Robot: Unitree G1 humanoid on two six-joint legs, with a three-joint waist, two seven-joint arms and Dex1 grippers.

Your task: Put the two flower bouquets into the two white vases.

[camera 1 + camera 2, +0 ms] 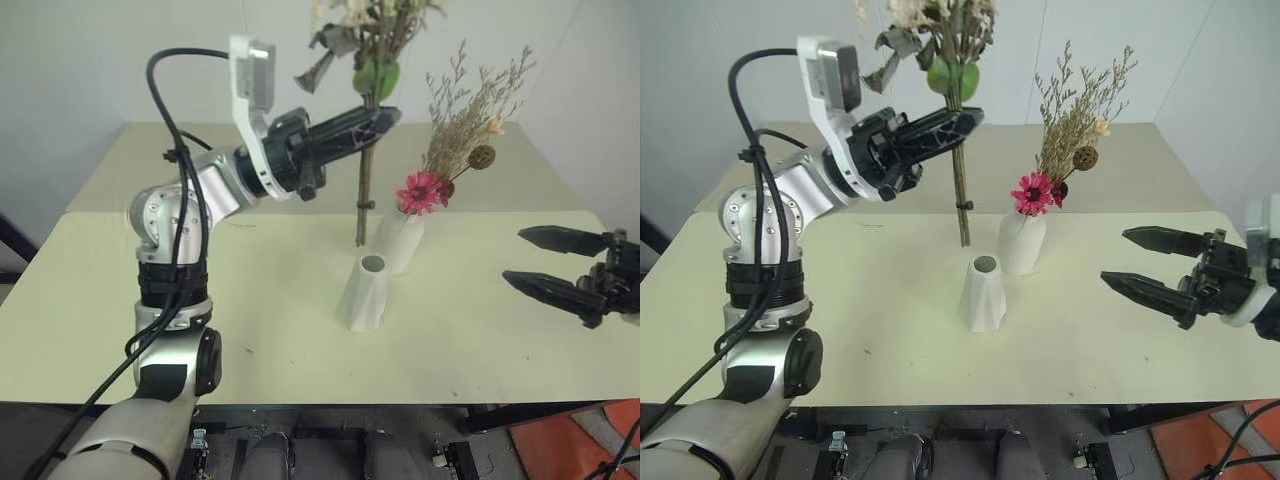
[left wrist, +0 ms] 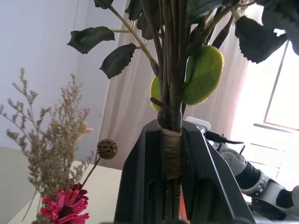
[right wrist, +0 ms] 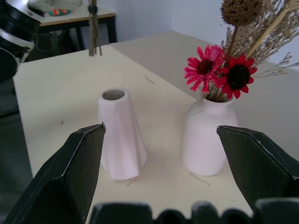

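The left gripper is raised above the cream table, its two black fingers clamped on the wrapped stems of the rose bouquet; the bunch hangs upright in the grip, green leaves and cream sprigs above the fingers, bare stems pointing down with their cut ends in the air behind the cone vase and clear of its mouth; the left wrist view shows the fingers pressed against both sides of a tan binding round the stems, so the grip is closed on that bunch.

The cone vase stands empty near the middle of the table, its small round mouth open, its base flaring; just behind it and slightly to the right stands the rounded bottle vase, which holds the daisy bouquet: magenta daisies at the neck, beige sprigs rising above, a brown seed pod among them; whether the two vases touch is hard to tell from the head views, though the right wrist view shows a gap between them.

The right gripper hovers over the right side of the table, level and pointing toward the vases, well apart from them; its fingers are spread wide and hold nothing.
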